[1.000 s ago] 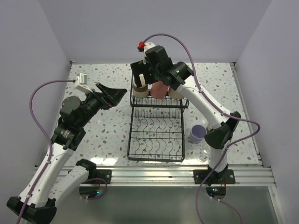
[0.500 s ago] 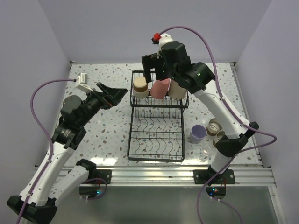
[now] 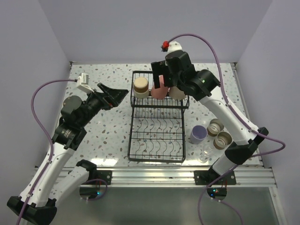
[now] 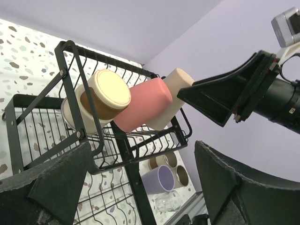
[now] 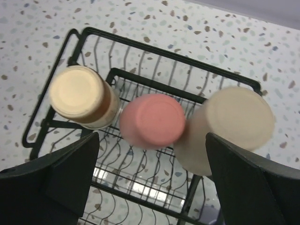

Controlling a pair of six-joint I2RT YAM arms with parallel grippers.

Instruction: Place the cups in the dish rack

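The black wire dish rack (image 3: 157,140) stands mid-table. Its raised basket (image 5: 140,79) holds three upturned cups: a tan-brown one (image 3: 140,86), a pink one (image 3: 159,91) and a tall beige one (image 3: 177,92). My right gripper (image 3: 162,78) hovers open above the pink cup (image 5: 152,119), touching nothing. My left gripper (image 3: 117,97) is open and empty, left of the basket and level with it. On the table right of the rack are a lavender cup (image 3: 198,134), two tan-brown cups (image 3: 216,126) (image 3: 223,139) and a small clear glass (image 3: 203,155).
The rack's lower section of curved tines (image 3: 156,133) holds nothing. Purple walls close in the table on three sides. A metal rail (image 3: 154,177) runs along the near edge by the arm bases. Speckled tabletop (image 3: 101,136) lies bare left of the rack.
My right gripper has risen and shifted right, from over the tan-brown cup to over the pink one. Its arm swung off the two tan-brown cups on the table. The left arm stayed still.
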